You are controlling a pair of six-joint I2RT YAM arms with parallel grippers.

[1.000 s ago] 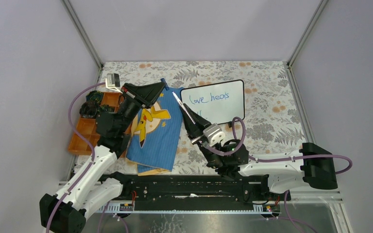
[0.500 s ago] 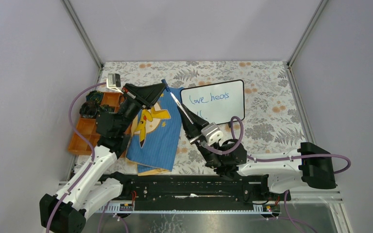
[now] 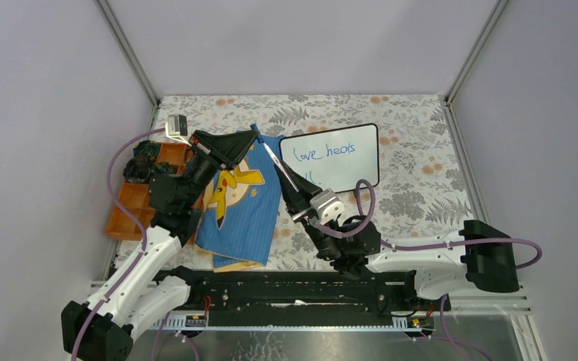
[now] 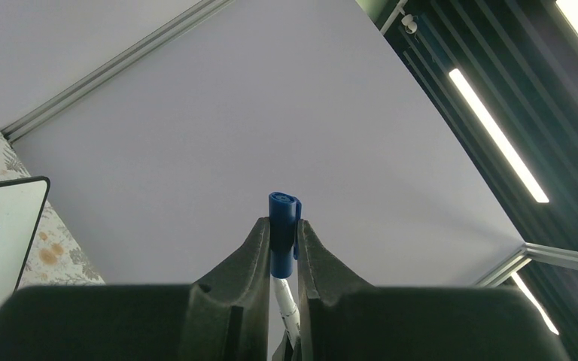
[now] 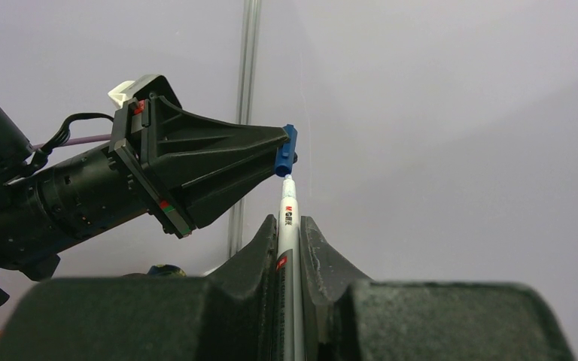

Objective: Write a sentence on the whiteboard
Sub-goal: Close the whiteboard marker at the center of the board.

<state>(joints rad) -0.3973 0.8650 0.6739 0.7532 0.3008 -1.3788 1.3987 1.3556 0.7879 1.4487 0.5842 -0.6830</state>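
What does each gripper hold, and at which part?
Left gripper pinches the blue cap by its sides; right gripper clamps the marker around its barrel.

cannot read the second line of the sentence (image 3: 323,153) on the whiteboard (image 3: 350,169), mostly covered by the marker (image 3: 279,164) and right gripper (image 3: 290,186). cut off by the left wrist view's edge too, leaving only end letters.

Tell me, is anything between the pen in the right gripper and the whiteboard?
Yes: the blue cap, held in the left gripper, sits on the tip of the pen. The right gripper blocks the whiteboard's lower left part in the top view.
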